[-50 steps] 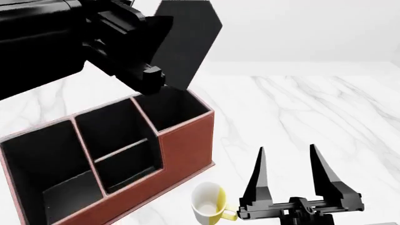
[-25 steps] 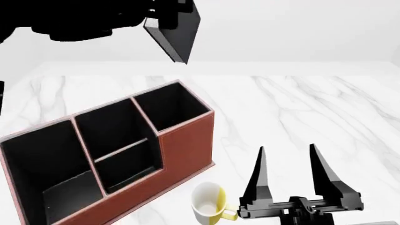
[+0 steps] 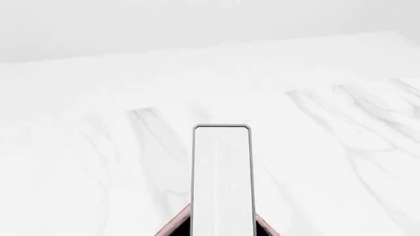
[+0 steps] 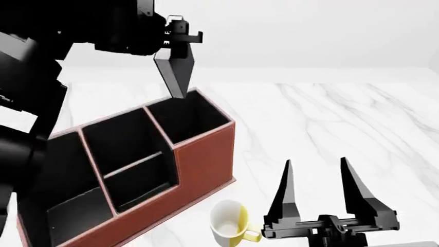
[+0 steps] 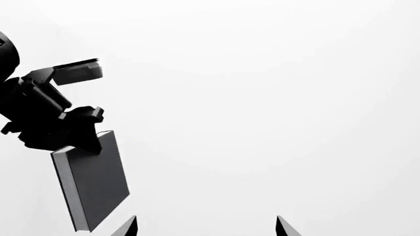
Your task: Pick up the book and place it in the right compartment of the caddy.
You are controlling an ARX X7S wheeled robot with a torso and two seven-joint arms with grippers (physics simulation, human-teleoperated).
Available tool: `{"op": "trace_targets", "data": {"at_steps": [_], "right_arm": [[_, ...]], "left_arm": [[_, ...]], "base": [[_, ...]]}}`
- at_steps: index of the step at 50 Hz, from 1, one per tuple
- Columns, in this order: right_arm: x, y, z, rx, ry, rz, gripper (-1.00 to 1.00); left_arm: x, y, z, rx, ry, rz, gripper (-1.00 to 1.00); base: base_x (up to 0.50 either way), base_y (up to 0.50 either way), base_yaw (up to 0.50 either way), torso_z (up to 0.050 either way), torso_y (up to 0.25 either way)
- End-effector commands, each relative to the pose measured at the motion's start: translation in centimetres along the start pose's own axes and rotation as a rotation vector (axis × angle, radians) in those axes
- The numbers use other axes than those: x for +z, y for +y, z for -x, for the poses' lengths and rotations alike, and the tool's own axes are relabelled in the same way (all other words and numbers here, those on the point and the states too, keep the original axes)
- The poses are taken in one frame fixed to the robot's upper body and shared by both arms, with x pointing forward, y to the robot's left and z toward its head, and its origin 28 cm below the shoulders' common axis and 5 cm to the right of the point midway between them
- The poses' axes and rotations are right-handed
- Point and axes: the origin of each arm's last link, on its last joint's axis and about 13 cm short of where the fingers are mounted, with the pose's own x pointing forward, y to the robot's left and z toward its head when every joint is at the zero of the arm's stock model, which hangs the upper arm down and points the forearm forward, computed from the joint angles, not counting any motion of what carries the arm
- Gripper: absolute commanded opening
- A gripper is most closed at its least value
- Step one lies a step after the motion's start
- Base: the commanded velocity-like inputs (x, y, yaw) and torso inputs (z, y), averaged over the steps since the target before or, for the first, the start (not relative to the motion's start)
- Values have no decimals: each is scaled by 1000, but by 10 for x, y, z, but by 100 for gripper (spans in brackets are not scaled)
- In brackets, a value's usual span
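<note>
Left gripper (image 4: 180, 47) is clamped on the book (image 4: 174, 74), held tilted, corner-down, above the far wall of the right compartment (image 4: 188, 119) of the caddy (image 4: 202, 159). Risk: the skewed corner catches that rim and the book jams. Right of the caddy, the right gripper (image 4: 317, 177) rests, jaws apart, empty.
</note>
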Motion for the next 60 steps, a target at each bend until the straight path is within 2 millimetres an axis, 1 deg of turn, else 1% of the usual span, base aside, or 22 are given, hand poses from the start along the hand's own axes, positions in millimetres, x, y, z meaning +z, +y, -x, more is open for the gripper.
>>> {"op": "trace_targets", "data": {"at_steps": [1, 3, 12, 22, 31, 44, 60], "right_arm": [[0, -1, -1, 7, -12, 13, 100], [0, 0, -1, 10, -10, 13, 100], [0, 0, -1, 12, -8, 11, 100], [-2, 0, -1, 13, -5, 11, 100], [-2, 0, 0, 15, -4, 13, 100], [-2, 0, 0, 16, -4, 13, 100], [-3, 0, -1, 15, -1, 16, 100]], "left_arm": [[3, -6, -4, 28, 49, 14, -100], [5, -7, -3, 18, 53, 36, -100], [5, -15, -1, 2, 57, 35, -100], [6, -17, 1, 9, 59, 19, -100], [2, -16, -1, 40, 90, 6, -100], [-7, -26, 1, -38, 108, -57, -100], [-10, -25, -2, -16, 106, -73, -100]], "base": [[0, 0, 0, 0, 0], [0, 0, 0, 0, 0], [0, 0, 0, 0, 2], [0, 0, 0, 0, 1], [0, 0, 0, 2, 1], [0, 0, 0, 0, 2], [0, 0, 0, 0, 1]]}}
